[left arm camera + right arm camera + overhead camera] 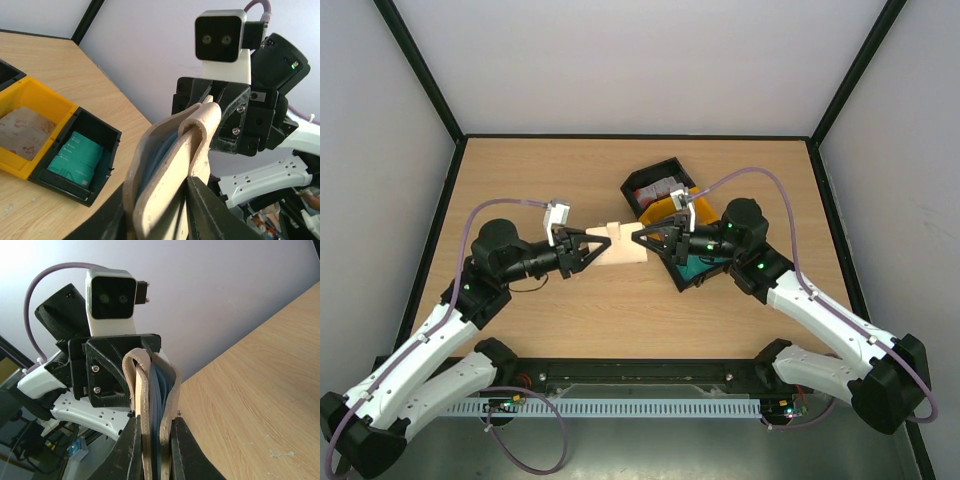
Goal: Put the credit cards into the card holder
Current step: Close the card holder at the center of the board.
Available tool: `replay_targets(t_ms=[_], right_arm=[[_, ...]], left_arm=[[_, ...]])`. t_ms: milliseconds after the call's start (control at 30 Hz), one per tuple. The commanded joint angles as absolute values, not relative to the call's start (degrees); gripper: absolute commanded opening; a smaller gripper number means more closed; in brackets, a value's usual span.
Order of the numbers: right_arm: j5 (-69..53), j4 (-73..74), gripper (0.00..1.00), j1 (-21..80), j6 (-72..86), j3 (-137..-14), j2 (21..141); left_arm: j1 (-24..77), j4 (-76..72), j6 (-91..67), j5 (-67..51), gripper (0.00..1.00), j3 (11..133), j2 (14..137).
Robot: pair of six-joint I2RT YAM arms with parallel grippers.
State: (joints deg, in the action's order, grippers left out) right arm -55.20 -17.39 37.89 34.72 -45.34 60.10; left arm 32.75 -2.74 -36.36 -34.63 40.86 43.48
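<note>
Card holder (623, 244), floppy, wants end grips: right gripper (641, 238) clamps one at centre frame; left gripper (604, 243) flanks the other, hold unclear.

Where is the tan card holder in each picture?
Top view: card holder in the middle, left of the tray.
Left wrist: card holder fills the bottom middle.
Right wrist: card holder at the bottom middle, edge-on.
Shared landmark: the wooden table, in all three.
</note>
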Motion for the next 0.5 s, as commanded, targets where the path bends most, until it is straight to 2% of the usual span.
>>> replay_targets(t_ms=[0, 200, 267, 367, 400, 467], right_arm=[[-58.55, -12.86, 0.02, 38.17, 32.23, -46.37, 60.53], [-60.27, -13.78, 0.02, 37.97, 32.89, -46.22, 60.46], [-60.87, -14.2, 0.02, 37.9, 33.36, -46.08, 60.4], [-60.91, -14.33, 0.02, 37.88, 33.61, -46.04, 60.54], [-60.93, -14.66, 0.02, 37.88, 33.77, -45.99, 60.63], [-61.04, -15.56, 0.02, 37.8, 34.57, -45.9, 60.7]], left_arm=[[31.41, -3.96, -34.8, -35.42, 0.31, 43.7, 41.32], [30.7, -4.99, -35.63, -37.52, 0.39, 43.83, 40.98], [30.59, -6.26, -36.2, -38.77, 0.35, 43.66, 41.39], [30.56, -6.07, -36.03, -39.91, 0.22, 43.68, 42.4], [30.57, -5.82, -35.76, -40.38, 0.21, 43.73, 42.72], [30.59, -5.06, -35.24, -41.89, 0.27, 43.6, 43.12]])
